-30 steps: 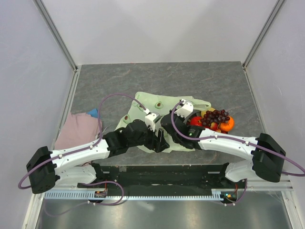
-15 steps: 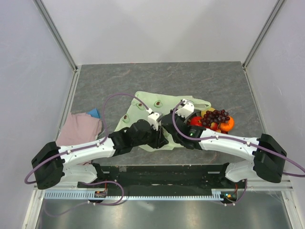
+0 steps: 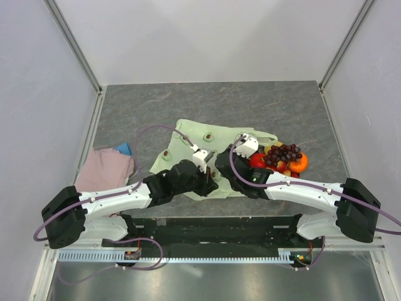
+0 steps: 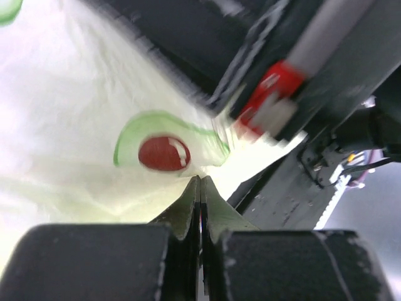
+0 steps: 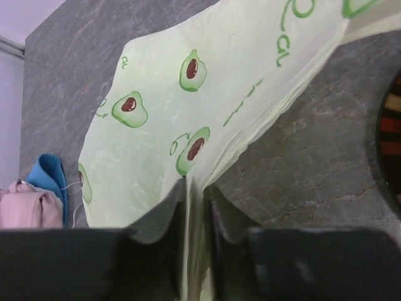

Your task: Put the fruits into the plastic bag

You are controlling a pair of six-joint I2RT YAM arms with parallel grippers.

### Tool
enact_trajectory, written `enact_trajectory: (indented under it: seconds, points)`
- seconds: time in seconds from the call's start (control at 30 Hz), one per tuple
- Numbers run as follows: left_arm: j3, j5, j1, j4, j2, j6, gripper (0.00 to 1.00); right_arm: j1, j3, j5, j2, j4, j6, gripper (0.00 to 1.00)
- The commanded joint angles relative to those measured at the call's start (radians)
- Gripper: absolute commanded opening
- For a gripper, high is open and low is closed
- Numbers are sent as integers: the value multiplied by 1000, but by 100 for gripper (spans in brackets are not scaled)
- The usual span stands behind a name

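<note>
Pinching plastic bag (image 3: 219, 135), both grippers

Top view: bag spread flat at frame centre on grey table (image 3: 156, 106). Left gripper (image 3: 210, 182) and right gripper (image 3: 220, 170) side by side at its lower edge, jaw state hidden under the wrists. Red apple (image 3: 257, 160), grape bunch (image 3: 285, 152) and orange (image 3: 299, 163) heaped just right of bag, all outside it. Pink cloth (image 3: 103, 166) at left edge.

Left wrist view only: fingers (image 4: 182, 213) pressed together on bag film, avocado print (image 4: 164, 152) just above tips.

Right wrist view only: jaws nearly closed, nipping a fold of bag at lower centre. Plate (image 5: 390, 147), dark rim only, at right edge.
</note>
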Motion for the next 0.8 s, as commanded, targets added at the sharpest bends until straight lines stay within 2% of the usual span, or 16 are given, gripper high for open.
enact_trajectory:
  seconds: [0.0, 0.1, 0.13, 0.2, 0.37, 0.43, 0.5, 0.53, 0.6, 0.63, 0.7, 0.77]
  points:
    - [-54, -48, -3, 43, -55, -9, 1, 1, -39, 3, -45, 12, -21, 42]
    - [-78, -45, -5, 37, -87, -12, 2, -5, -64, -17, -68, 13, -44, 63]
    - [-81, -51, -2, 32, -96, -14, 2, -11, -71, -23, -80, 13, -55, 66]
    - [-88, -58, -2, 17, -104, -12, 2, -21, -96, -35, -91, 15, -56, 70]
    - [-65, -115, 6, -64, -118, 22, 1, -71, -137, -93, -122, 16, -52, 70]
    - [-52, -112, 7, -134, -124, 78, 2, -82, -143, -93, -151, 13, -64, 70]
    - [-16, -83, 7, -181, -123, 135, 11, -88, -140, -93, -174, 3, -101, 72]
    - [-3, -74, 6, -217, -121, 150, 29, -93, -136, -93, -200, -3, -115, 72]
    - [29, -46, 7, -238, -136, 186, 50, -94, -122, -83, -227, -22, -159, 73]
    - [40, -39, 7, -244, -144, 196, 66, -94, -111, -80, -259, -28, -176, 74]
    - [82, -38, 7, -254, -156, 221, 74, -96, -102, -81, -290, -48, -229, 76]
    - [137, -41, 6, -254, -152, 233, 78, -123, -90, -107, -330, -63, -262, 77]
